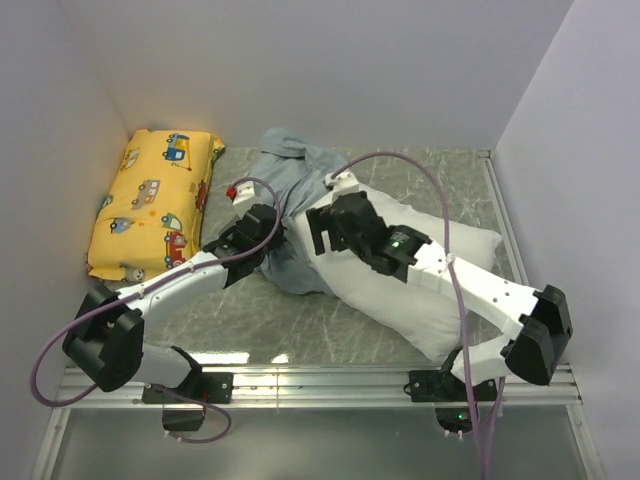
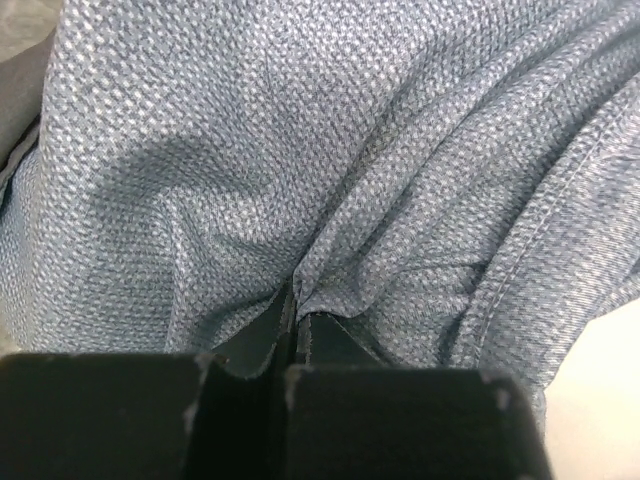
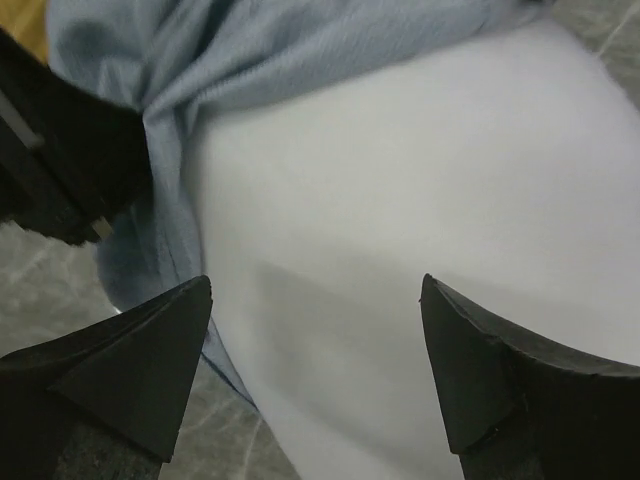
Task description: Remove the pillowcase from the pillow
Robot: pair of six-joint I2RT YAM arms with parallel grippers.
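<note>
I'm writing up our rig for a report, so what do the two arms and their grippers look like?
Both have white links with bulky black joint housings. A lilac cable loops along the left arm; another follows the right arm, which shows a small green light. The fingers are matte black, tapering wedges.

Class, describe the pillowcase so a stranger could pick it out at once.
Start at the marble table, between the yellow vehicle-print cushion and the plump white pillow. The pillowcase is the crumpled blue-grey cloth bunched at the pillow's far-left end. Unlike its neighbours, it is limp, not stuffed.
</note>
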